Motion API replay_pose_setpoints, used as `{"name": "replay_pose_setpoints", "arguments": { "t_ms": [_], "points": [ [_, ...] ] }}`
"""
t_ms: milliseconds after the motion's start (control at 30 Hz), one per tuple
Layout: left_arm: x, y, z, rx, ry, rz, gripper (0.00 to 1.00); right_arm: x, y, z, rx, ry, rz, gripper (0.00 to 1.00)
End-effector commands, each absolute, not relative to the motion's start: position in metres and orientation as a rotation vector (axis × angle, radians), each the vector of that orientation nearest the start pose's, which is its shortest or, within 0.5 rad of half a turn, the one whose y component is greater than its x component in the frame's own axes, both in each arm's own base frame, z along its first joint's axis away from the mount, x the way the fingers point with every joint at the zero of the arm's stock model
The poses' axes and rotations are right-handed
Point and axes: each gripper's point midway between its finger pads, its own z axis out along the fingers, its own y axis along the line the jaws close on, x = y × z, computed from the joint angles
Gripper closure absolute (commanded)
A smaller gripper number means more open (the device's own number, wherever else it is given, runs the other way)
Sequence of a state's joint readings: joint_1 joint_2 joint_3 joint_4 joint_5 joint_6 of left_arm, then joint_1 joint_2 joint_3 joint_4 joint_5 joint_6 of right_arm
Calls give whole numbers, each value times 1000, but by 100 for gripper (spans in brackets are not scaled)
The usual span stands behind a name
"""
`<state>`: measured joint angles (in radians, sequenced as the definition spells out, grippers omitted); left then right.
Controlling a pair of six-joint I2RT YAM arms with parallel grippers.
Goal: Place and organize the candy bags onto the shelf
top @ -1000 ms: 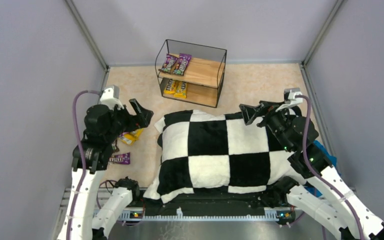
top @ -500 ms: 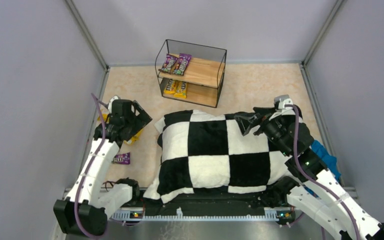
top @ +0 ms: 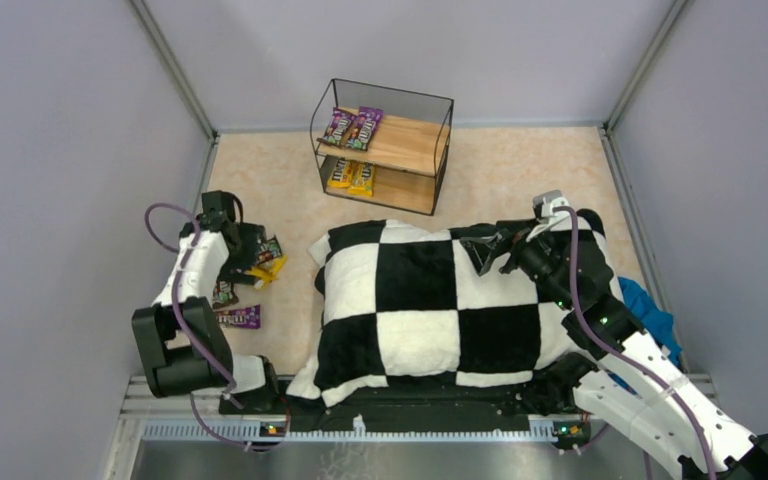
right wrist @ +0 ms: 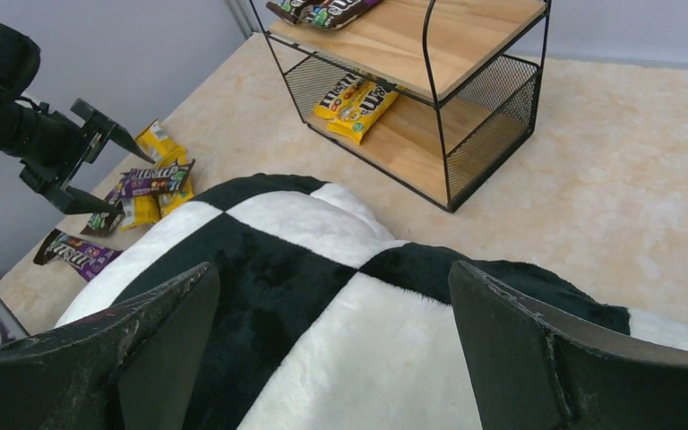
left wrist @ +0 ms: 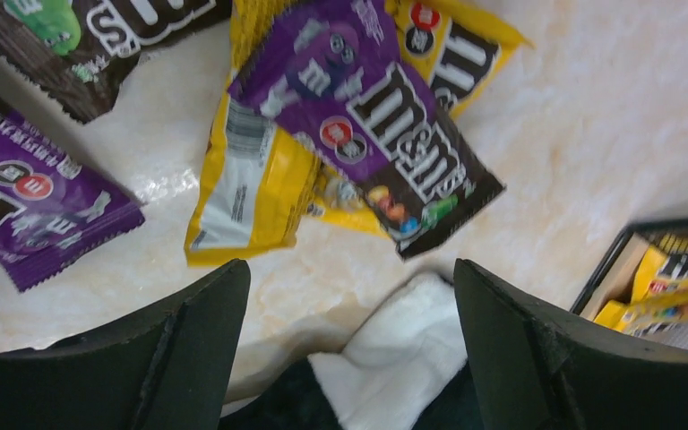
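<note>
The left claw point(left wrist: 349, 278) stands released, its two black fingers spread wide with nothing between them, low over a heap of loose candy bags point(top: 266, 266) at the left of the overhead view. Just above its tips in the wrist view lies a purple bag point(left wrist: 367, 116), slanted across a yellow bag point(left wrist: 251, 179) and touching it. A second yellow bag point(left wrist: 452, 40) pokes out at the top edge. A lone purple bag point(left wrist: 36, 206) lies apart at the left and a dark brown bag point(left wrist: 98, 36) sits in the upper left corner — all flat on the pale tabletop point(left wrist: 591, 134). The right claw point(right wrist: 331, 278) is likewise released and empty, hovering over the checkered cushion point(right wrist: 305, 296) in the middle of the scene. At the top centre of the overhead view stands the shelf point(top: 400, 145) — two purple-brown bags point(top: 352, 127) lie side by side at the left end of its upper board, and two yellow bags point(top: 352, 176) on the lower board beneath them
</note>
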<state>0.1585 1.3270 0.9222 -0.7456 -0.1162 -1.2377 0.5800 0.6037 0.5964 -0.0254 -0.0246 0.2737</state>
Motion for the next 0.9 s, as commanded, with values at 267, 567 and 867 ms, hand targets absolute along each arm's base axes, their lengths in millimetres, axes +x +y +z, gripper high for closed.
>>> {"name": "replay_pose_setpoints", "arguments": {
  "t_ms": [267,567,867],
  "points": [
    [338,47,74,-2117,1895,-264,22,244,173,281,-245,1585,674,1],
    [331,63,67,-2211,1825,-179,23,247,174,277,-243,1601,667,1],
    [329,76,60,-2242,1797,-170,30,247,176,272,-247,1619,670,1]
  ]
}}
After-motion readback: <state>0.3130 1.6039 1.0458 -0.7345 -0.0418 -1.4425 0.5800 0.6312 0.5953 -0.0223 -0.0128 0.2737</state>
